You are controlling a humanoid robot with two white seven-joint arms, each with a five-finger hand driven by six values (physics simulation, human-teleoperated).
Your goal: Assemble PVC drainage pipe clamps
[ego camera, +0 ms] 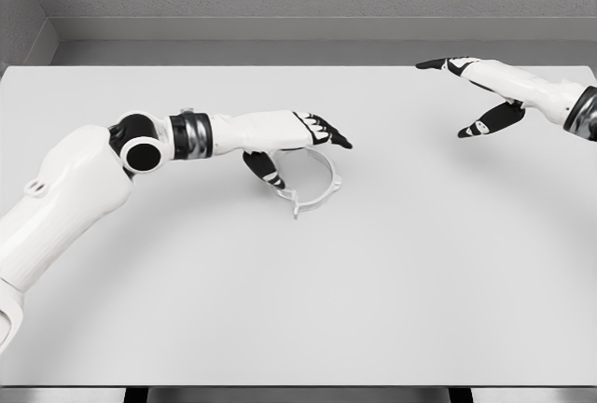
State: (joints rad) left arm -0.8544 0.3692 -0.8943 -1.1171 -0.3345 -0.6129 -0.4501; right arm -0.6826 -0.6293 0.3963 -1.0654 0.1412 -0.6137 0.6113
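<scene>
While the left hand [297, 140] reaches over the white ring-shaped plastic pipe clamp [312, 184] lying mid-table [420, 263], fingers extended and thumb curled beneath, apparently poised to grasp it, the right hand [480, 95] hovers well apart, fingers spread.

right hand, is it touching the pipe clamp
Apart. The head view shows the right hand open at the table's far right, with bare table between it and the white pipe clamp under the left hand.
</scene>
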